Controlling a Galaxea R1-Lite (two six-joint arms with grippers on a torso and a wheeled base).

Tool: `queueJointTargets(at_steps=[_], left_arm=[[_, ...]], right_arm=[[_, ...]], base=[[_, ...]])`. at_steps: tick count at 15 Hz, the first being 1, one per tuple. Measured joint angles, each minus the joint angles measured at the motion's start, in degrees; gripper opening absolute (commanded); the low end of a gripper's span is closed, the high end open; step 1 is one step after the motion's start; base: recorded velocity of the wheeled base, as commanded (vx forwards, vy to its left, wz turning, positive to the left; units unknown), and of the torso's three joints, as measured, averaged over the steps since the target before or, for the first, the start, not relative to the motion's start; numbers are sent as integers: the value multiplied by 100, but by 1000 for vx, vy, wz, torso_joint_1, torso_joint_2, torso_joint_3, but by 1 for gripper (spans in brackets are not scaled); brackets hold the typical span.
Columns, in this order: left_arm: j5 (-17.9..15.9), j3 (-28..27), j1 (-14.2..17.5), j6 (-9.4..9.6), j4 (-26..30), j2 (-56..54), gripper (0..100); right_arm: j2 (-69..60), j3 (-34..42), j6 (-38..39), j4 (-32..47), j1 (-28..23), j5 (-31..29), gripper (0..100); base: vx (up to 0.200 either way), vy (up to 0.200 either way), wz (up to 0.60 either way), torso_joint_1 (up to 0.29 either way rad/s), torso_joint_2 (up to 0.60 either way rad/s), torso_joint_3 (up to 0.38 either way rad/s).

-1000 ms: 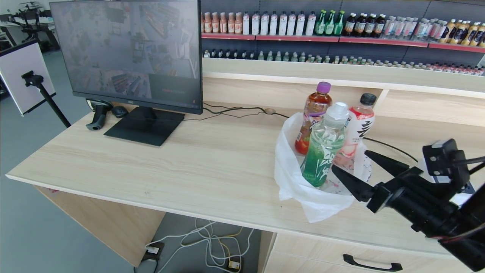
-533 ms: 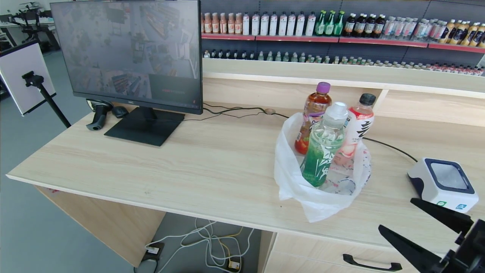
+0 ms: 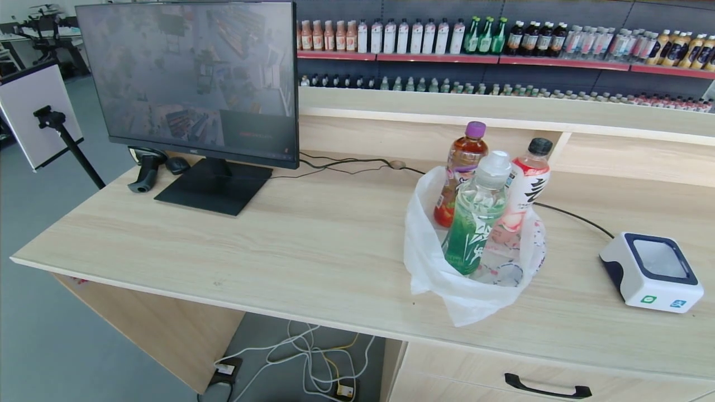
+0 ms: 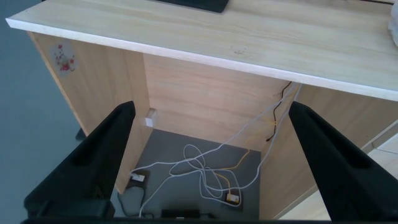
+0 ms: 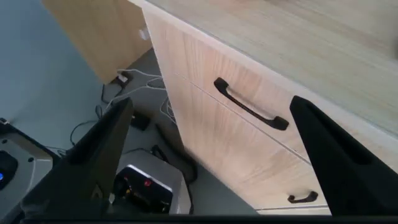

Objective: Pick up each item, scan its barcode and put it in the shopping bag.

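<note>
Head view: 3 bottles [image 3: 475,223] in the bag [image 3: 430,262], task looks done; left gripper [image 4: 208,109] & right gripper [image 5: 211,102] fingers apart, empty.

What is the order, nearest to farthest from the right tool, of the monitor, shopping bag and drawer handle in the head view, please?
1. Drawer handle, low, just before the right tool.
2. Shopping bag, right half of the desk.
3. Monitor, far left on it.

The surface [image 3: 279,240] is pale, grained wood, smooth and matt. The shopping bag [image 3: 429,267] is thin, crinkled, translucent white plastic. The bottles [image 3: 472,223] are clear glossy plastic. The scanner [image 3: 651,273] has a smooth white plastic shell and a glossy dark window.
</note>
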Motion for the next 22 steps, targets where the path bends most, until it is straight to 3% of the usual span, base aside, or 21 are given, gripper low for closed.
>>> queueJointTargets(at_steps=[6, 10, 15, 19, 22], left_arm=[[0, 0, 0, -4, 0, 0, 100], [0, 0, 0, 0, 0, 0, 100], [-2, 0, 0, 0, -2, 0, 100], [2, 0, -5, -9, 4, 0, 100], [-5, 0, 0, -4, 0, 0, 100]], right_arm=[[-656, 113, 391, 121, -2282, -388, 100], [-1211, 121, 156, 139, -1931, -422, 100], [-1399, 123, 468, 141, -1849, -432, 100], [-1413, 123, 464, 141, -1849, -427, 100], [-1415, 123, 468, 144, -1847, -429, 100]], base=[[0, 0, 0, 0, 0, 0], [0, 0, 0, 0, 0, 0], [0, 0, 0, 0, 0, 0], [0, -200, 0, 6, -2, 4], [0, -200, -600, 9, 2, 4]])
